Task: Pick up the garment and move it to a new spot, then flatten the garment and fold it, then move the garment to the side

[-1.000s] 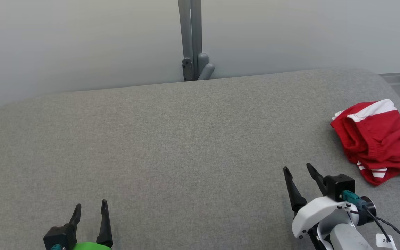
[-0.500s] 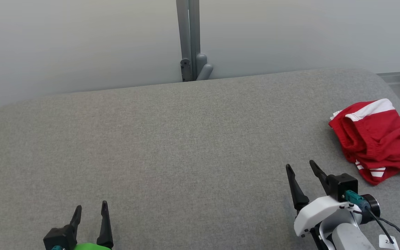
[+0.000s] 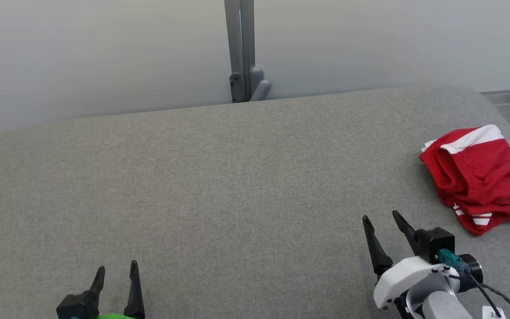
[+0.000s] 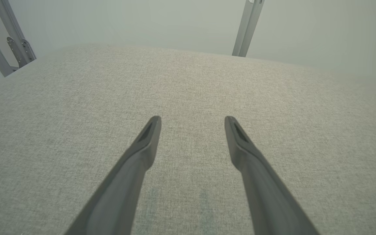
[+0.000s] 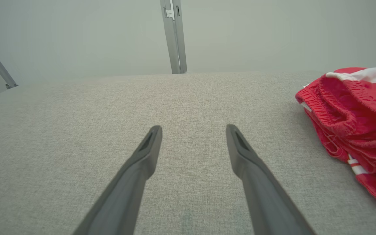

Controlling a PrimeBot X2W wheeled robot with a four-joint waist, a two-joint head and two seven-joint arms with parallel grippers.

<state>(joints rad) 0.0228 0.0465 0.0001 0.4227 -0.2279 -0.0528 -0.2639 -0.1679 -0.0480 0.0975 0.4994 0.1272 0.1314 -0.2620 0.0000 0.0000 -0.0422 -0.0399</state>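
Now, hovering over grey surface with left claw and right claw spread wide, red garment untouched.

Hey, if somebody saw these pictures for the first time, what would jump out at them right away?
The bright red garment with white stripes catches the eye first, lying folded near the right edge of the grey padded table. Next come the two dark-fingered grippers low in the head view. The right gripper is open and empty, left of the garment and not touching it, and the left gripper is open at the lower left.
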